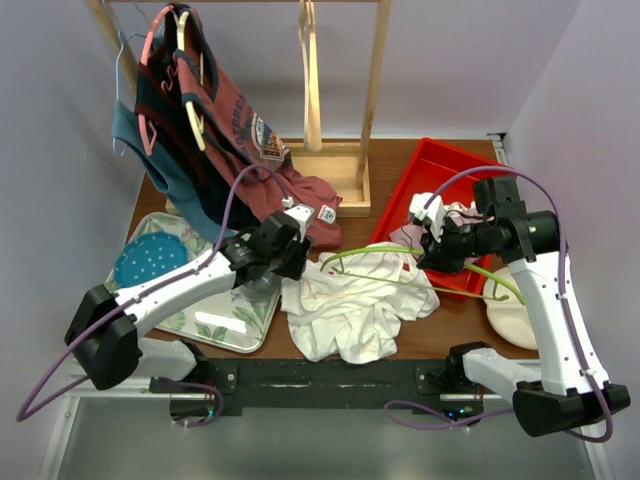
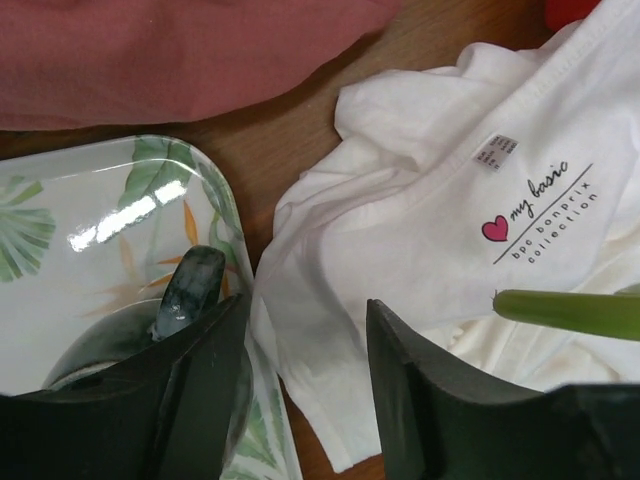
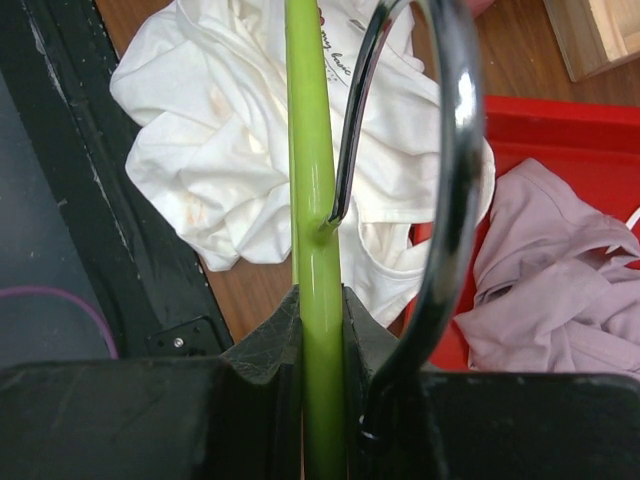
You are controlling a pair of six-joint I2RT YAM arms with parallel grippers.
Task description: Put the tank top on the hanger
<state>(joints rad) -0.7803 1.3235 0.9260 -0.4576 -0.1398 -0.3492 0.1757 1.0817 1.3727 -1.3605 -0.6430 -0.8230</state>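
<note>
Looks down on a wooden table (image 1: 385, 190). At 12 o'clock, a wooden garment rack (image 1: 375, 90), hung on its 9 o'clock side with a faded-red printed shirt (image 1: 235, 120). At 9 o'clock, a floral tray (image 1: 225, 320). At 2 o'clock, a red bin (image 1: 440, 160) holding a mauve cloth (image 3: 560, 270).

Dead centre, the white tank top (image 1: 355, 300) (image 2: 420, 230), crumpled in a heap on the table with its small red heart print (image 2: 494, 229) facing up. Across the heap's 12 o'clock side, the lime-green hanger (image 3: 312, 180) (image 2: 570, 312), running off toward 3 o'clock.

At 3 o'clock of the heap, the right gripper (image 1: 432, 252) (image 3: 320, 300), jaws clamped tight on the hanger's green bar beside its metal hook (image 3: 460, 150).

At 9 o'clock of the heap, the left gripper (image 1: 298, 260) (image 2: 305, 320), jaws parted with nothing between them, above the spot where the tank top's edge lies just beside the tray rim.
</note>
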